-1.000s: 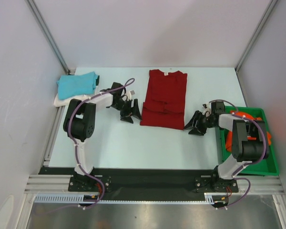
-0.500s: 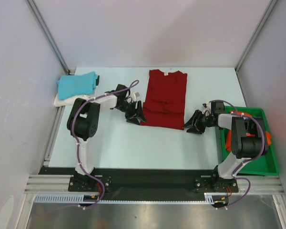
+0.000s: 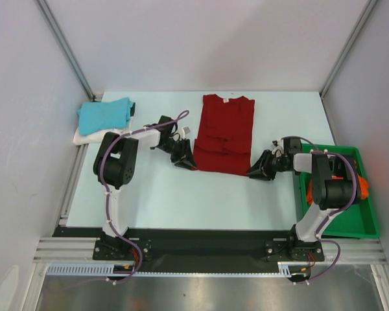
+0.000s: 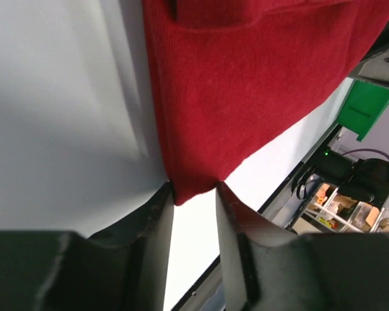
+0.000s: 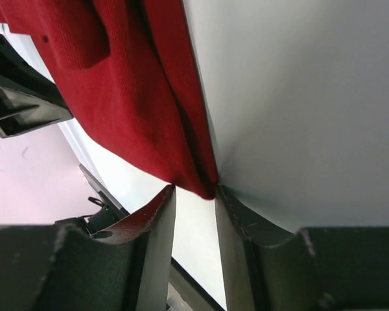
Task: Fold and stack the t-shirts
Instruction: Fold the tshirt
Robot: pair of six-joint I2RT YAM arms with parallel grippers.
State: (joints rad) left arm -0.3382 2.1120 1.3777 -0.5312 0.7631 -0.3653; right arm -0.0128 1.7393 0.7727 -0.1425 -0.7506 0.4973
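Note:
The dark red t-shirt (image 3: 223, 133) lies flat mid-table with its sleeves folded in. My left gripper (image 3: 185, 158) is open at the shirt's near left corner. In the left wrist view (image 4: 194, 192) that corner of the red cloth (image 4: 246, 84) sits between the fingertips. My right gripper (image 3: 257, 170) is open at the near right corner. In the right wrist view (image 5: 194, 192) the red cloth (image 5: 136, 97) reaches between its fingertips. The turquoise t-shirt (image 3: 104, 115) lies folded on the cream white one (image 3: 83, 136) at the back left. The orange t-shirt (image 3: 358, 186) lies in the green tray, partly hidden by my right arm.
The green plastic tray (image 3: 350, 223) stands at the table's right edge and shows in the left wrist view (image 4: 366, 107). Grey walls and metal posts close the back and sides. The black base rail runs along the near edge.
My left gripper moved right and my right gripper moved left, each closing in on a near corner of the red shirt. The shirts have not moved.

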